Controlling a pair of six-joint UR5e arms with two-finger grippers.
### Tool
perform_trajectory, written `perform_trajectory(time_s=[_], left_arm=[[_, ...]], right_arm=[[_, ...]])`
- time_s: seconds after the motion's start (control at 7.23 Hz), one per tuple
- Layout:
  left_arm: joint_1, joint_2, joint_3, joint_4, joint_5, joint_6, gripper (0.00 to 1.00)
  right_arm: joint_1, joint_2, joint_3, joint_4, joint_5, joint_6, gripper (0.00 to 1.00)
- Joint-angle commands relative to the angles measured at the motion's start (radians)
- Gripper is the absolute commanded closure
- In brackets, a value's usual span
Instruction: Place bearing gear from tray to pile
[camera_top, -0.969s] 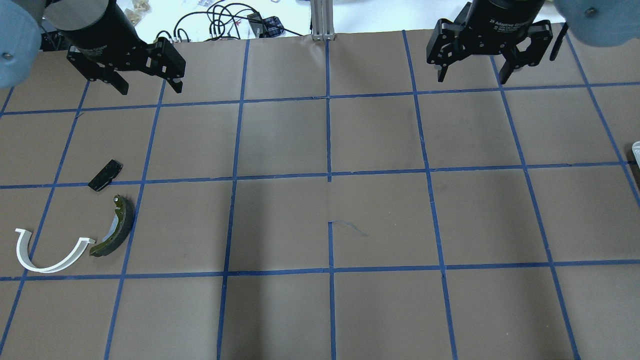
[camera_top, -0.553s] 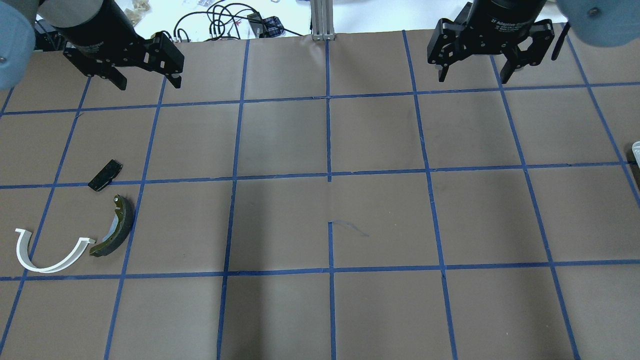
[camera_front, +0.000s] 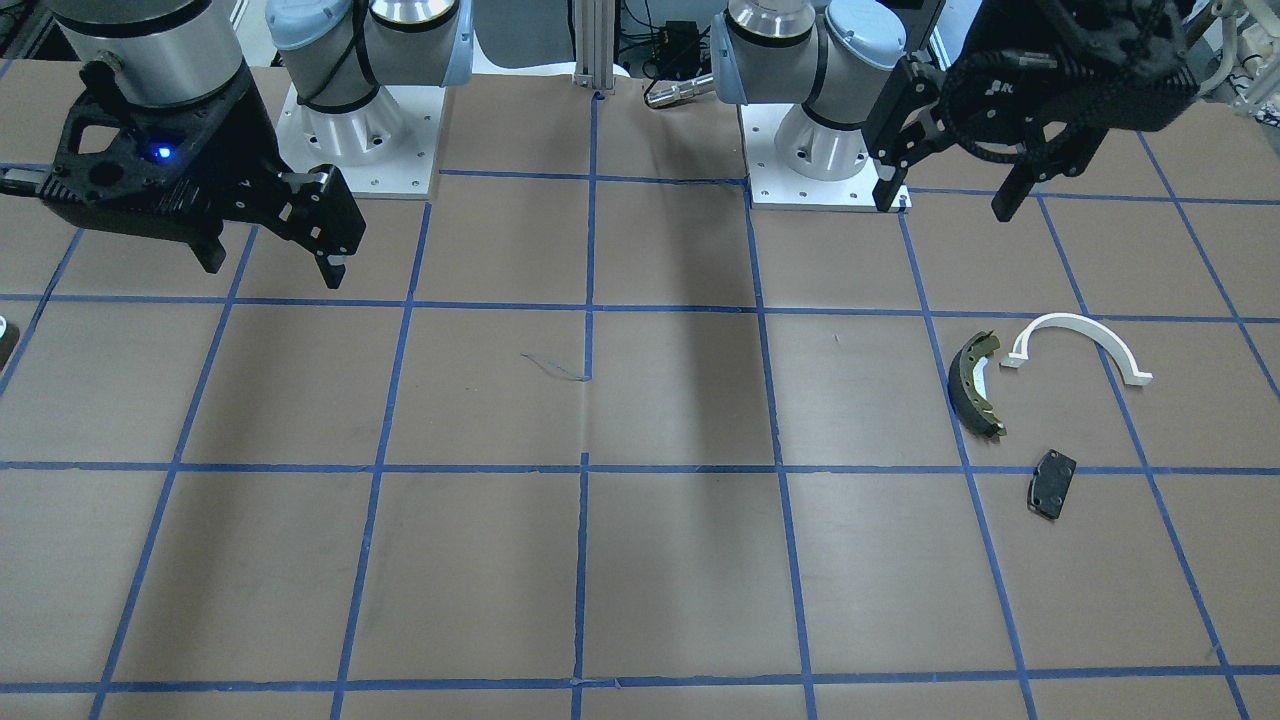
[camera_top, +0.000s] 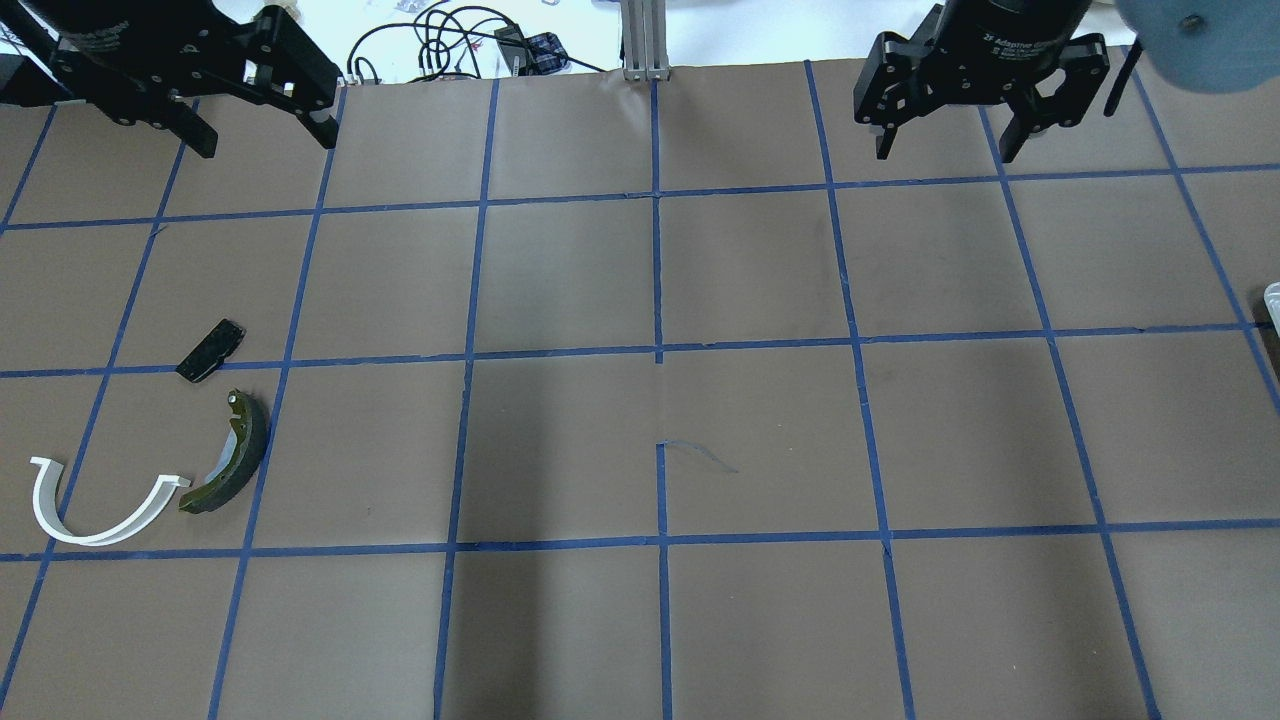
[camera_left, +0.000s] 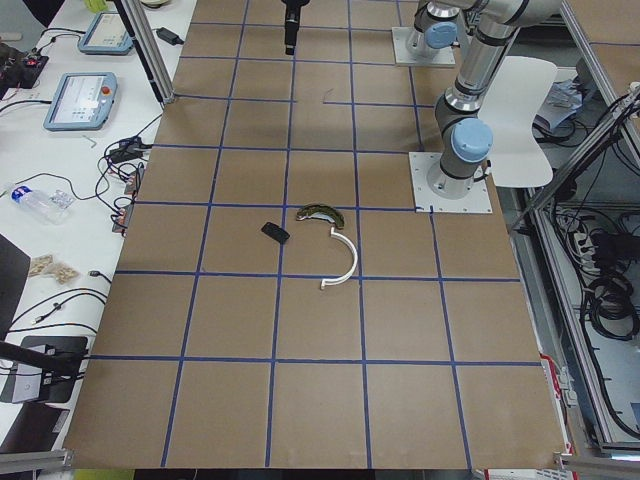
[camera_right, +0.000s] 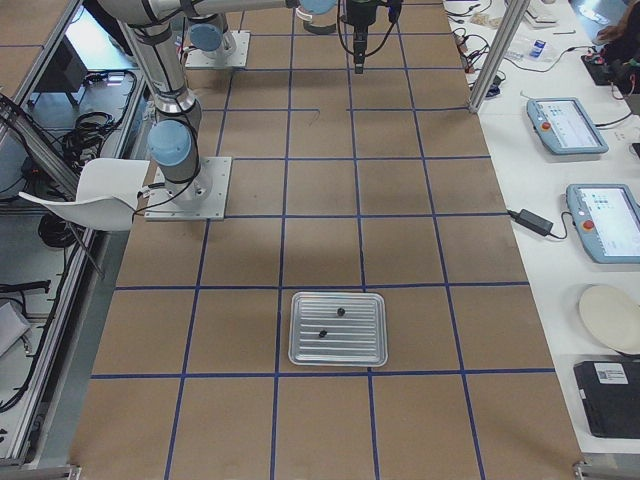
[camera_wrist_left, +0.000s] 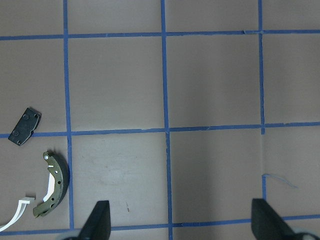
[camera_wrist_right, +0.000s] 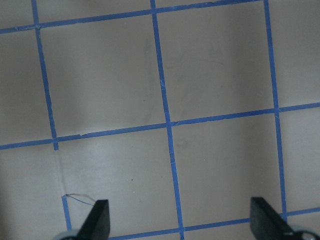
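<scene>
The pile lies at the table's left: an olive-and-black brake shoe, a white plastic arch and a small black plate. The left wrist view shows the shoe and plate. The metal tray holds two small dark parts; I cannot tell which is the bearing gear. My left gripper is open and empty, high above the far left. My right gripper is open and empty, high above the far right.
The table is brown paper with a blue tape grid. Only the tray's edge shows at the overhead view's right border. Cables and an aluminium post lie beyond the far edge. The arm bases stand at the robot's side.
My left gripper has moved toward the far left of the overhead view. My right gripper has hardly moved. The pile parts lie unchanged.
</scene>
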Motion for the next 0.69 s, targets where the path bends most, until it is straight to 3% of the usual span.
perform_trajectory(time_s=[0.0,0.28,0.55], left_arm=[[0.008,-0.078,0.039,0.035,0.073,0.035,0.0],[-0.003,-0.111,-0.039,0.071,0.064,0.037,0.0],[-0.007,-0.091,-0.175,0.186,0.067,0.036,0.0]], right_arm=[[0.0,0.004,-0.001,-0.002,0.006,-0.002,0.0],[-0.034,0.009,0.002,-0.039,-0.003,-0.159,0.0],[-0.195,0.001,0.011,-0.019,-0.012,-0.421,0.0]])
